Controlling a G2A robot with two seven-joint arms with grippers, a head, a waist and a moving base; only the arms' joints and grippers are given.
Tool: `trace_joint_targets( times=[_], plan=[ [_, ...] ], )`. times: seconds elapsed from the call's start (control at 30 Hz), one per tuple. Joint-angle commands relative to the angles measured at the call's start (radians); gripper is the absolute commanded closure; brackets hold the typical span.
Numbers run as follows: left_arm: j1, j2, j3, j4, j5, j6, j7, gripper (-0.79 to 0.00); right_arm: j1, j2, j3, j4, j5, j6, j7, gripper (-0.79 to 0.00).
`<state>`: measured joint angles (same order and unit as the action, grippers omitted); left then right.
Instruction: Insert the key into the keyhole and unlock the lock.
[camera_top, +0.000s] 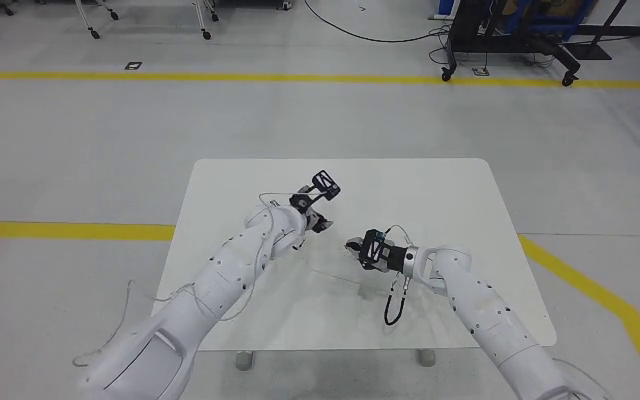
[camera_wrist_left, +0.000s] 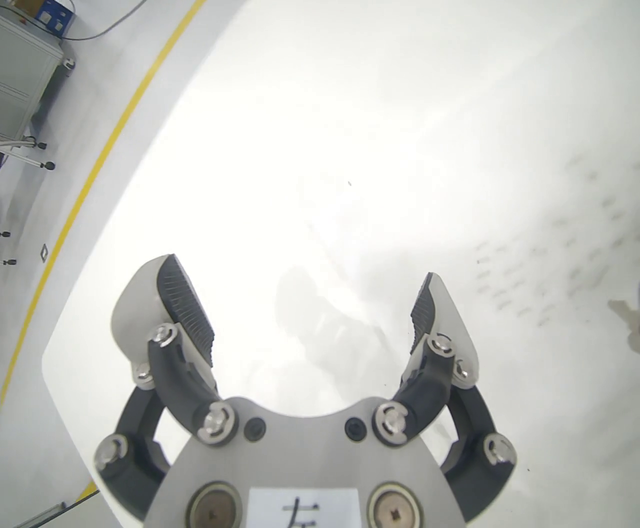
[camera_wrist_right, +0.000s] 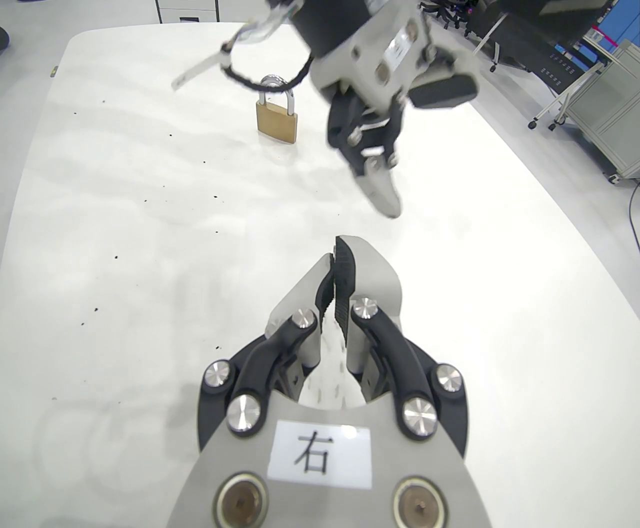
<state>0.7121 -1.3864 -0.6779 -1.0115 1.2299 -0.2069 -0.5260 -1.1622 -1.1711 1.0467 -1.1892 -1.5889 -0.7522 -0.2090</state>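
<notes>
Padlock (camera_wrist_right: 276, 120), one, on table (camera_wrist_right: 125, 210), left hand (camera_wrist_left: 300, 272) spread, right hand (camera_wrist_right: 338, 252) closed

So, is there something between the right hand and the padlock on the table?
Nothing lies on the table between the shut right hand and the upright padlock. But the open left hand hangs close beside that path, one finger near the right hand's tip, so it may be in the way.
</notes>
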Motion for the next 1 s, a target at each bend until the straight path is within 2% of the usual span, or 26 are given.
trace_joint_targets(
  times=[0.0, 0.13, 0.23, 0.27, 0.57, 0.67, 0.73, 0.83, 0.97],
  plan=[
    [0.003, 0.024, -0.072, -0.056, -0.016, -0.03, -0.006, -0.785, 0.0, 0.0, 0.0, 0.0, 0.0, 0.0, 0.0, 0.0],
    [0.045, 0.091, -0.276, -0.215, -0.064, -0.124, -0.073, -0.785, 0.0, 0.0, 0.0, 0.0, 0.0, 0.0, 0.0, 0.0],
    [0.133, 0.142, -0.472, -0.396, -0.162, -0.206, -0.172, -0.785, 0.0, 0.0, 0.0, 0.0, 0.0, 0.0, 0.0, 0.0],
    [0.158, 0.152, -0.515, -0.441, -0.186, -0.223, -0.2, -0.785, 0.0, 0.0, 0.0, 0.0, 0.0, 0.0, 0.0, 0.0],
    [0.158, 0.152, -0.515, -0.441, -0.186, -0.223, -0.2, -0.785, 0.0, 0.0, 0.0, 0.0, 0.0, 0.0, 0.0, 0.0],
    [0.217, 0.148, -0.516, -0.415, -0.267, -0.195, -0.131, -0.785, -0.006, -0.001, -0.001, -0.006, 0.018, 0.0, -0.01, 0.0],
    [0.251, 0.141, -0.534, -0.37, -0.422, -0.179, -0.081, -0.785, -0.012, -0.006, 0.005, -0.01, 0.116, -0.033, -0.065, 0.0],
    [0.263, 0.128, -0.568, -0.292, -0.787, -0.186, -0.088, -0.785, -0.008, -0.019, 0.014, 0.007, 0.287, -0.049, -0.105, 0.0],
    [0.237, 0.114, -0.598, -0.187, -1.244, -0.225, -0.203, -0.785, 0.01, -0.038, 0.0, 0.039, 0.571, -0.176, -0.112, 0.0]
  ],
)
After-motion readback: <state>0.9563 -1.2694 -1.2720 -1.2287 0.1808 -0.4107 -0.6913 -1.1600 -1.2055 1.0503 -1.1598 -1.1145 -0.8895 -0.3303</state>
